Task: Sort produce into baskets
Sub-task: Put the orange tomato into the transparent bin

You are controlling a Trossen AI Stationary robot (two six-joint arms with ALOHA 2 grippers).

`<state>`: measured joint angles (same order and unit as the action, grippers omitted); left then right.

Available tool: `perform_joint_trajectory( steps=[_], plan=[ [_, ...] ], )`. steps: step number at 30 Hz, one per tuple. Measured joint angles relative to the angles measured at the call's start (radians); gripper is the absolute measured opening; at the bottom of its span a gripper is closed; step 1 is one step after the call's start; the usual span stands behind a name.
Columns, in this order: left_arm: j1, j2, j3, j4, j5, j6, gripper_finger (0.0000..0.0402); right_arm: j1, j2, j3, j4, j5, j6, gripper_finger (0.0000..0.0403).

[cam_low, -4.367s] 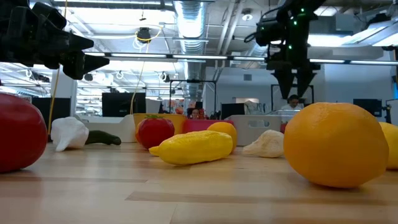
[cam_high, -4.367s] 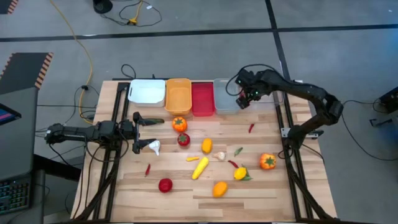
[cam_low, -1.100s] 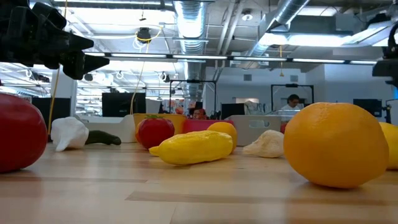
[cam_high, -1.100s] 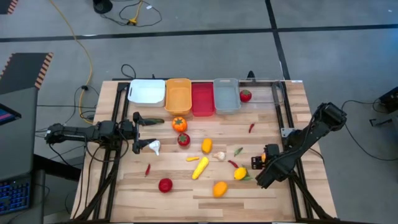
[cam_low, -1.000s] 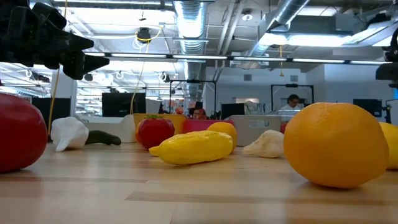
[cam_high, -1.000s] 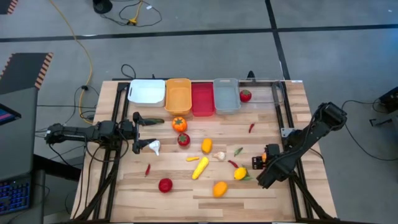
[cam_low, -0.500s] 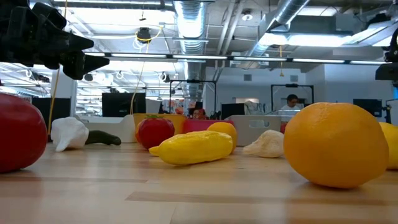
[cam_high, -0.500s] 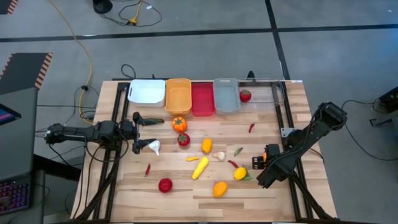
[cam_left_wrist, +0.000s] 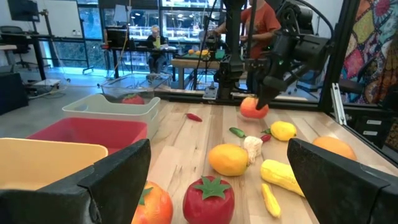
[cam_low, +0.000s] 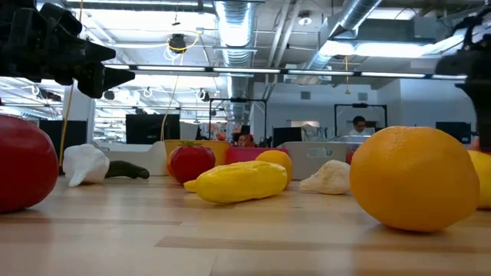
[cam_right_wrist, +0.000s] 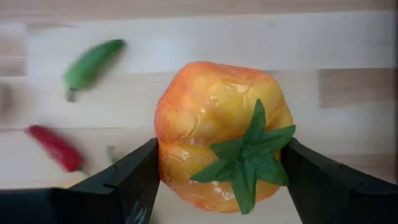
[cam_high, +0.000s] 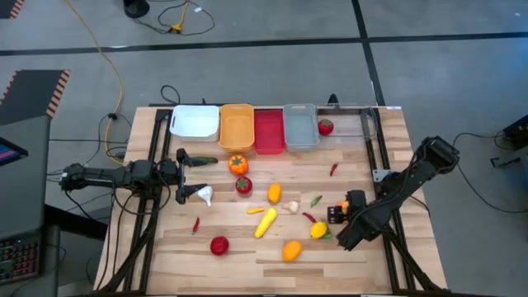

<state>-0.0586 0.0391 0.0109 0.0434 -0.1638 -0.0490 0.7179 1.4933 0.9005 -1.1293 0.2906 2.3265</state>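
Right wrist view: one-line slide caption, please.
Right gripper fingers hold an orange pepper above the wooden table; green chilli and red chilli lie beyond.

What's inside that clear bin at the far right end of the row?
One red tomato sits in the clear bin, towards the end next to the grey bin. The rest of the clear bin looks empty; its see-through walls hide nothing from above.

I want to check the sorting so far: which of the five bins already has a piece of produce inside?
The clear bin, at the right end of the row. A red tomato lies in it. The white, orange, red and grey bins show nothing inside.
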Motion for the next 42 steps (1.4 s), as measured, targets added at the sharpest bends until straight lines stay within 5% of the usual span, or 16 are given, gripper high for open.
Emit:
perform_joint_trajectory(
  steps=[10, 24, 35, 42],
  plan=[
    [0.0, 0.0, 0.0, 0.0, 0.0, 0.0, 0.0365, -0.118, -0.001, 0.097, -0.024, 0.208, -0.194, 0.0322],
    [0.0, 0.0, 0.0, 0.0, 0.0, 0.0, 0.0365, -0.538, -0.002, 0.37, -0.283, 0.417, -0.882, 0.0322],
    [0.0, 0.0, 0.0, 0.0, 0.0, 0.0, 0.0365, -1.086, -0.003, 0.437, -0.224, 0.417, -1.49, 0.0322],
    [0.0, 0.0, 0.0, 0.0, 0.0, 0.0, 0.0365, -1.361, -0.002, 0.437, -0.032, 0.265, -1.746, 0.0322]
  ],
)
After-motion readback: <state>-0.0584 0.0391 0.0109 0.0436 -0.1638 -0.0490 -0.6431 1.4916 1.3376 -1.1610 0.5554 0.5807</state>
